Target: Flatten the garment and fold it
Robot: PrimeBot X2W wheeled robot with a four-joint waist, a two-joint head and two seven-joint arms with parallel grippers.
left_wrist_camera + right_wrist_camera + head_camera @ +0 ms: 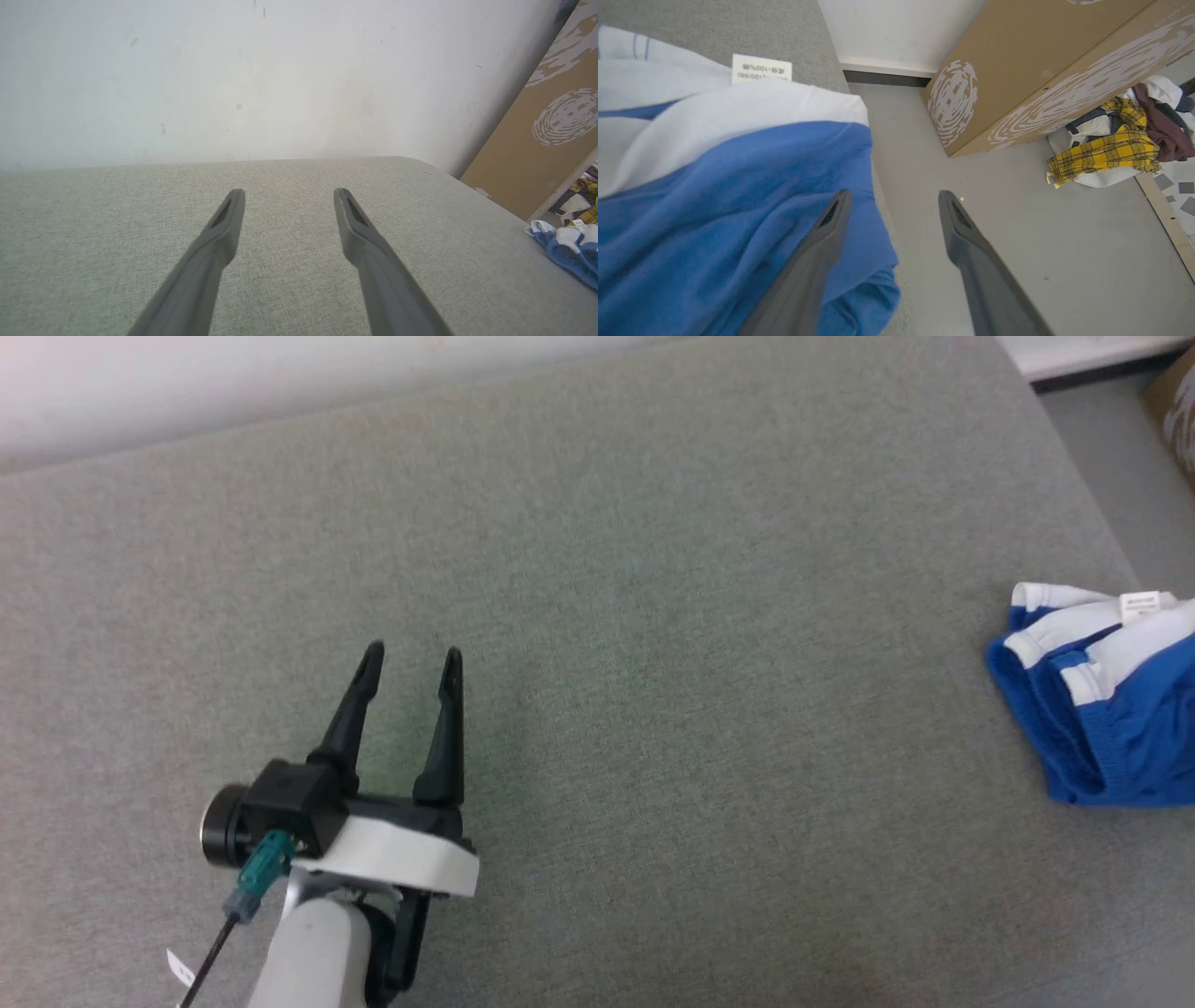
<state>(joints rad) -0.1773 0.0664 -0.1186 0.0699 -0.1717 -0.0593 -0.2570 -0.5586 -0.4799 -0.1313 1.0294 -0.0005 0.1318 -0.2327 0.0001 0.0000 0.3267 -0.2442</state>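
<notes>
My grey tabletop (653, 569) carries the garment (1111, 728), bunched at its right edge. My right tool (894, 193) hovers just over it, spread wide and empty. The left tool (414, 653), equally wide and empty, sits well apart to the left.

The garment (1102, 709) is lying at the desk's (653, 616) right end, at the right edge of the head view. The left gripper (414, 655) is sitting lower left, well apart from it. In the right wrist view, the right gripper (894, 198) is pointing past the garment's edge, with a cardboard box (1017, 70) standing on the floor (1017, 233) at upper right and a clothes pile (1120, 135) lying beside it.
</notes>
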